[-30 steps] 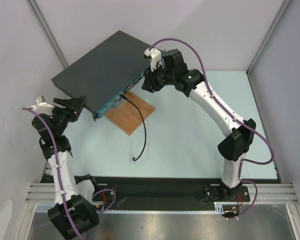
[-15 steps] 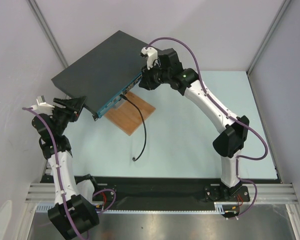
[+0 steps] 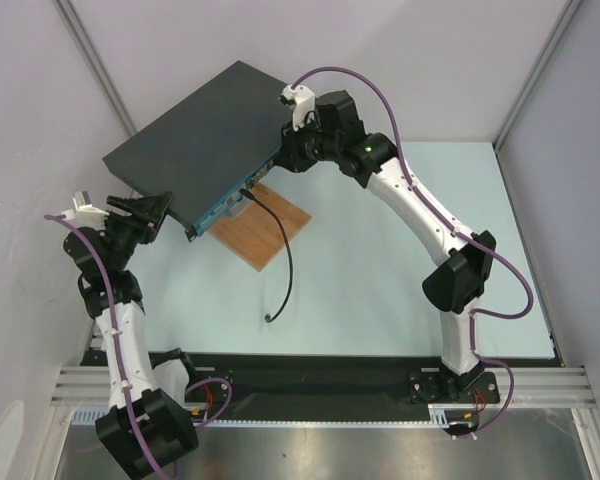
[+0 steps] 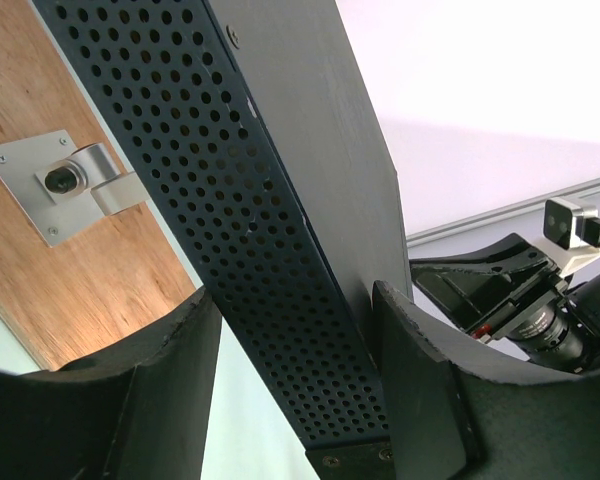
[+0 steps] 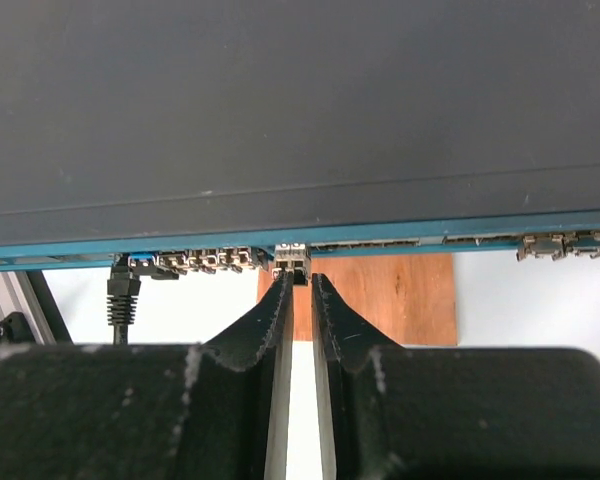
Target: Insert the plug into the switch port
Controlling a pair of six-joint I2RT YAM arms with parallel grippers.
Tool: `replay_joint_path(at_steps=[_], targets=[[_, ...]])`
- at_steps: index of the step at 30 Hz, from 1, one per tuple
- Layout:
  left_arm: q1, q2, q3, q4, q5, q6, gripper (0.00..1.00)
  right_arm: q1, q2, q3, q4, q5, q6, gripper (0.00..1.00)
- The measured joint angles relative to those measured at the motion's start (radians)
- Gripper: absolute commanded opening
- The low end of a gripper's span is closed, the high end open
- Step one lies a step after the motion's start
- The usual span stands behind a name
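Top external. The switch (image 3: 200, 135) was held up at an angle above the far left of the table (image 3: 380, 290), its teal front facing the near right and one corner over the wooden board (image 3: 277, 237). The plug (image 3: 247, 193) sat in a port of that front face, and its black cable (image 3: 286, 262) ran toward me to a loose end on the table. My left gripper (image 3: 160, 208) was at the switch's near left corner. My right gripper (image 3: 286, 160) was against the front face near its far end, well apart from the plug.

Left wrist. My left gripper (image 4: 295, 310) was spread wide, with the switch's (image 4: 270, 250) perforated side wall and dark top running between the fingers (image 4: 140, 400). Both appeared to press on it, so I logged it as gripped. The wooden board (image 4: 90, 280) lay behind, carrying a small metal plate (image 4: 30, 175).

Right wrist. My right gripper (image 5: 300, 285) was drawn narrow, only a thin slit between the fingers (image 5: 250, 330), and I saw nothing held in it. The tips met the front face at one socket in the row of sockets (image 5: 205, 260). The plug (image 5: 123, 290) was seated at the row's left end, away from my tips.
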Motion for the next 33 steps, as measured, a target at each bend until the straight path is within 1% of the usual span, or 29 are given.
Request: replay_joint_path(at_steps=[9,16,20,26,29,30,33], targets=[[0.000,0.002,0.002,0.000,0.001,0.000,0.00,0.003,0.024,0.019,0.023,0.000,0.004,0.15],[0.000,0.002,0.002,0.000,0.001,0.000,0.00,0.006,0.027,0.021,0.033,0.003,0.008,0.12],[0.000,0.002,0.002,0.000,0.000,0.000,0.00,0.005,0.019,-0.010,0.068,0.001,0.024,0.11],[0.000,0.002,0.004,-0.004,0.000,0.001,0.00,0.003,0.013,-0.021,0.080,0.000,0.030,0.13],[0.000,0.002,0.004,-0.004,0.000,0.002,0.00,-0.003,0.013,-0.021,0.080,-0.008,0.034,0.18],[0.000,0.002,0.004,-0.004,0.000,0.002,0.00,-0.007,0.013,-0.021,0.080,-0.013,0.035,0.23],[0.000,0.002,0.004,-0.005,0.002,0.003,0.00,-0.023,0.013,-0.019,0.079,-0.036,0.028,0.32]])
